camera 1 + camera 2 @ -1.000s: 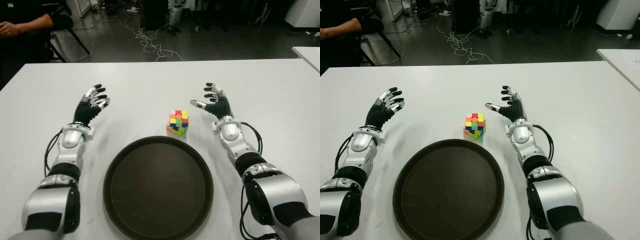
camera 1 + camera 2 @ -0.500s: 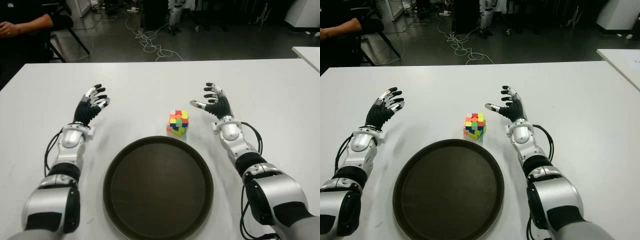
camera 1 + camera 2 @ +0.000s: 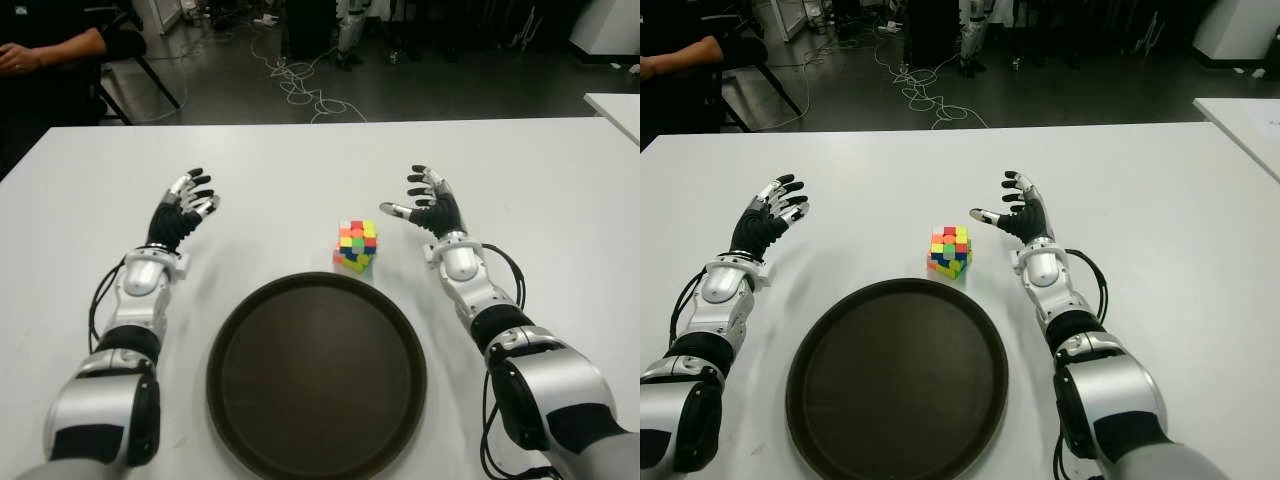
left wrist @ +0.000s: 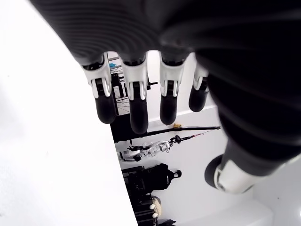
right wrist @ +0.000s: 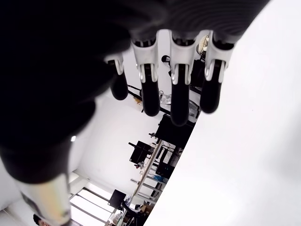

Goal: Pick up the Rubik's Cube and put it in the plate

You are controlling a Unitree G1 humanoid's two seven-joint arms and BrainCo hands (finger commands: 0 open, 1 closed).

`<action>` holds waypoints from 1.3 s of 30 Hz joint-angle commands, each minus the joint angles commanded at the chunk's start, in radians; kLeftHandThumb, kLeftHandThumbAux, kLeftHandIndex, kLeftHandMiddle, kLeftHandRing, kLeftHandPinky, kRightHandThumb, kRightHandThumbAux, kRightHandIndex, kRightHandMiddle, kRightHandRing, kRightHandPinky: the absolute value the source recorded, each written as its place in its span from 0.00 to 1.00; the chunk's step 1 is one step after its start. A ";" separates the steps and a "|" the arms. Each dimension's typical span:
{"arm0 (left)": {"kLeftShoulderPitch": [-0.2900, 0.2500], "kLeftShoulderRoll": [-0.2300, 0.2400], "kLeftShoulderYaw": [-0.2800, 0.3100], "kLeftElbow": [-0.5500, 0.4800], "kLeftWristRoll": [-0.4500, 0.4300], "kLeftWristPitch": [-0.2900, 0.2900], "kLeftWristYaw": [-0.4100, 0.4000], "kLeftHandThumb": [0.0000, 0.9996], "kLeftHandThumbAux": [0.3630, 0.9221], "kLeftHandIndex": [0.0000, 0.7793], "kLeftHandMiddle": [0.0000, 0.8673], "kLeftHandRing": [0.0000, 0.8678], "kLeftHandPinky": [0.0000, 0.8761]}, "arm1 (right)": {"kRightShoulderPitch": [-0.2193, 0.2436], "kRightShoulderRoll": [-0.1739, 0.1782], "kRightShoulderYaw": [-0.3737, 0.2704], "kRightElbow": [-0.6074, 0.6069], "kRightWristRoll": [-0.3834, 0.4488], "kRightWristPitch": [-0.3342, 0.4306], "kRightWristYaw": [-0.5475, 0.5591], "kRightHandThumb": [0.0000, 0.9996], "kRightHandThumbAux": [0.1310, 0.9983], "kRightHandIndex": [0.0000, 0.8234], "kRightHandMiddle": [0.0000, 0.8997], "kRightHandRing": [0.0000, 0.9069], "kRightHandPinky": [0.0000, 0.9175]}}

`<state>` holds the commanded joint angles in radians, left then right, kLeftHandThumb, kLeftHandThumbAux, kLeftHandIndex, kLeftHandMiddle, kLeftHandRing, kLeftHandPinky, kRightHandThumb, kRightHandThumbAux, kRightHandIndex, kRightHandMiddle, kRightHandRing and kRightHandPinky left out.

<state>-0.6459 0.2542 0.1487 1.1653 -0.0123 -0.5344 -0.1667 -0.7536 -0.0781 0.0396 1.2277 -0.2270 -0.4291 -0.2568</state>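
Nothing has shifted in the last second: both hands hang open and empty. The cube [image 3: 356, 246] sits just beyond the plate [image 3: 316, 375], the right hand [image 3: 428, 207] near its right, the left hand [image 3: 185, 208] well left. A careless sideways reach could knock the cube away.

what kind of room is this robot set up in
Probably a robotics lab or workshop: loose cables sprawl across the dark floor, a plain white table serves as a test bench, and a person sits nearby.
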 joint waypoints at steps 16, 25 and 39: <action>0.003 0.004 0.002 -0.004 -0.005 -0.002 -0.009 0.19 0.58 0.11 0.19 0.19 0.19 | 0.001 0.009 -0.037 -0.020 0.049 -0.053 0.015 0.04 0.71 0.20 0.28 0.32 0.36; 0.004 0.005 0.002 -0.004 -0.003 0.001 -0.011 0.20 0.59 0.11 0.19 0.19 0.19 | 0.018 -0.020 0.050 -0.043 -0.084 -0.213 -0.159 0.01 0.68 0.20 0.27 0.31 0.34; 0.003 0.001 0.006 -0.002 -0.007 -0.001 -0.009 0.20 0.55 0.11 0.19 0.19 0.19 | 0.027 -0.062 0.203 -0.098 -0.336 -0.356 -0.508 0.00 0.80 0.24 0.28 0.32 0.37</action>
<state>-0.6424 0.2550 0.1547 1.1636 -0.0189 -0.5352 -0.1754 -0.7261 -0.1397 0.2431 1.1302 -0.5627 -0.7854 -0.7651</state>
